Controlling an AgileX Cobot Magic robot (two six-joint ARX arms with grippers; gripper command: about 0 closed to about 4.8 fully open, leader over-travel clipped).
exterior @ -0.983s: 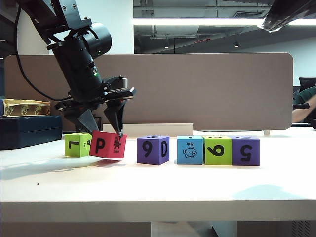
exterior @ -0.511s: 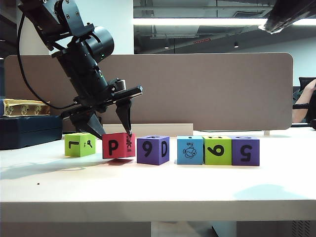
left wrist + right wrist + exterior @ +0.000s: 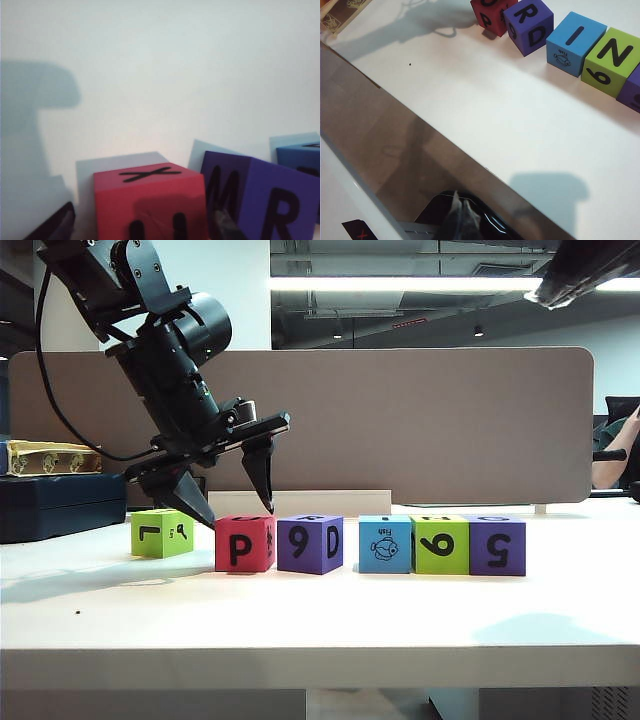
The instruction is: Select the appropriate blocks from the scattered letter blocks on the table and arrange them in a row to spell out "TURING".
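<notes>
While my left gripper (image 3: 232, 508) hangs open just above the red block (image 3: 244, 543), nothing is held.
That block sits on the table (image 3: 320, 610), touching the purple block (image 3: 309, 544); my right gripper's (image 3: 457, 220) fingers look closed, empty.

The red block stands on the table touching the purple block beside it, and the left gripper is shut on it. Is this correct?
Not quite. The left gripper is open just above the red block, its fingers apart and not gripping it, as the exterior view shows. The rest holds: the red block stands on the table against the purple block.
</notes>
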